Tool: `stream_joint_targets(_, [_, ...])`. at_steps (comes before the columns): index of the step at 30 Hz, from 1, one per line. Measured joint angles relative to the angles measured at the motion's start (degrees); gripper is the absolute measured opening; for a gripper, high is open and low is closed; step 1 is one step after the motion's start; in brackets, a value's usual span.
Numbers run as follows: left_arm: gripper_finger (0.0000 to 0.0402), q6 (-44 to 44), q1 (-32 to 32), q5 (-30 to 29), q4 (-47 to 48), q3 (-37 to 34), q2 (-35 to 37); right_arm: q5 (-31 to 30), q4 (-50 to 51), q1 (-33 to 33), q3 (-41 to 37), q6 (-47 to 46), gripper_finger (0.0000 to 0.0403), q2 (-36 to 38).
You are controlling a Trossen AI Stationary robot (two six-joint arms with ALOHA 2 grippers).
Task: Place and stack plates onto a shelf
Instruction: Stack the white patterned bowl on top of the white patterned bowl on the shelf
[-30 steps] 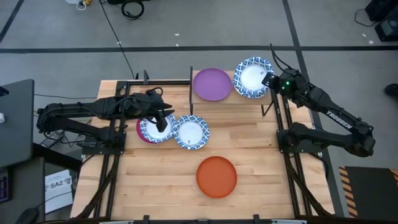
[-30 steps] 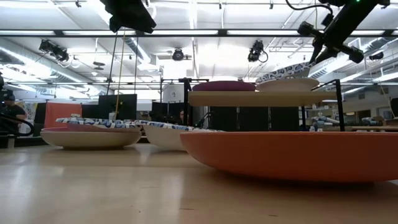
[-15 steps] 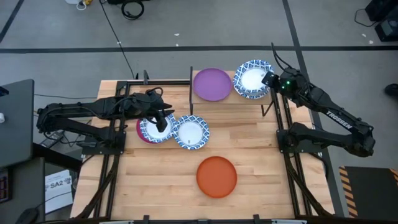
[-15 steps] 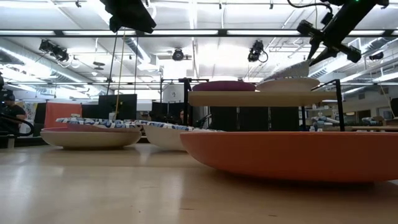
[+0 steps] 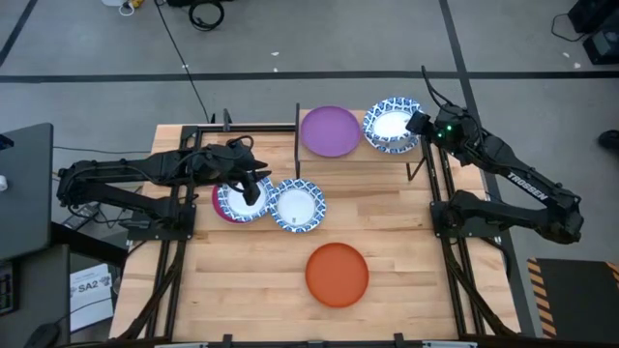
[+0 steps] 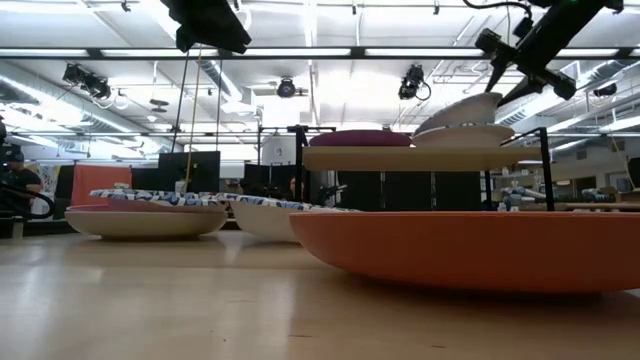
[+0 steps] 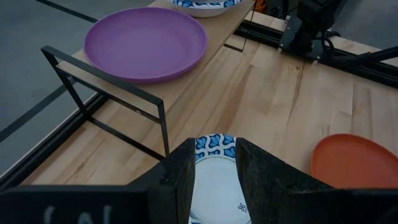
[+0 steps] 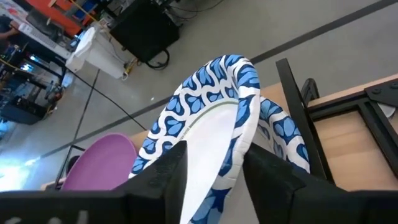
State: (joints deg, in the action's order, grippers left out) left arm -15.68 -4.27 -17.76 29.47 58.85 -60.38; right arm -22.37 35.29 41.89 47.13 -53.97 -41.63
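On the shelf [image 5: 368, 155] a purple plate [image 5: 331, 130] lies at the left, and two blue-rimmed white plates lie at the right. My right gripper [image 5: 416, 124] is opening at the rim of the upper one [image 5: 390, 124], which tilts over the lower one [image 8: 283, 134]. On the table a blue-rimmed plate [image 5: 242, 200] rests on the magenta plate [image 5: 219, 201]. Another blue-rimmed plate [image 5: 298, 205] lies beside it, and the orange plate [image 5: 338, 275] sits nearer. My left gripper [image 7: 214, 162] hovers open above the plate on the magenta one, well clear of it in the low view [image 6: 210, 25]. My right gripper straddles the upper blue-rimmed plate's rim [image 8: 239, 134] on the side toward the table's right, one finger above and one below. The fingers slant down from the right. That rim [image 6: 490, 100] is raised and the opposite edge [image 6: 425, 127] rests on the plate below.
The shelf stands on thin black legs [image 7: 163, 127] at the table's far edge. Black arm mounts [image 5: 455, 208] flank the table on both sides. Bare wood lies between the orange plate and the shelf [image 5: 387, 213].
My right gripper has risen a little and tipped the upper blue-rimmed plate more steeply. The plate's rim between the fingers has come up, while its opposite edge has stayed low on the plate beneath.
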Motion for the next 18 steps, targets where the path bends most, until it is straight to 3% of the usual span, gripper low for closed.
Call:
stream_joint_targets(5, [0.0121, 0.0, 0.0, 0.0, -0.02, 0.0, 0.0, 0.0, 0.0, 0.0, 0.0, 0.62, 0.0189, 0.0])
stream_joint_targets(18, [0.0121, -0.02, 0.0, 0.01, -0.01, 0.0, 0.0, 0.0, 2.3, 0.0, 0.0, 16.98, 0.0226, 0.04])
